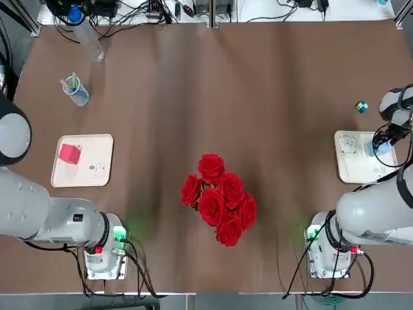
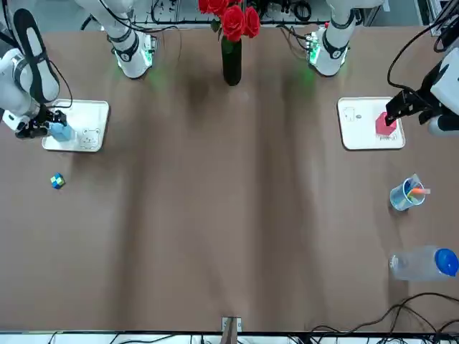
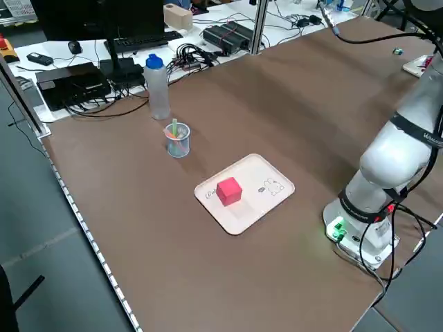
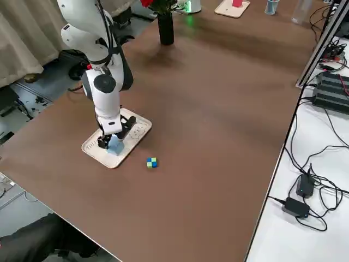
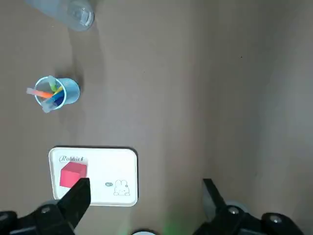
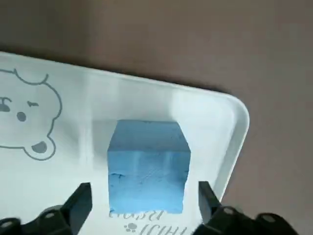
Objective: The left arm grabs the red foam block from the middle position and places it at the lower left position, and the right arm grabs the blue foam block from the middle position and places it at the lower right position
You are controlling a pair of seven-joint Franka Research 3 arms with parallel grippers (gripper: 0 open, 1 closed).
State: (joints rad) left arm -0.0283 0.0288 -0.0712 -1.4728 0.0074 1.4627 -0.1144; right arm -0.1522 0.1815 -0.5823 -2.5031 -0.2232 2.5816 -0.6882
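The brown surface (image 1: 213, 97) is carrying two white trays, one at each side. On the left tray (image 1: 97, 174) the red foam block (image 1: 70, 154) is resting free, so that placement reads as complete. The left gripper (image 5: 144, 196) is hanging above the surface near the tray, its fingers standing apart and holding nothing. On the right tray (image 6: 210, 127) the blue foam block (image 6: 148, 164) is sitting flat. The right gripper (image 6: 142, 203) is straddling it, its fingers spread clear of both faces. Judged from this, only the right arm's withdrawal is remaining.
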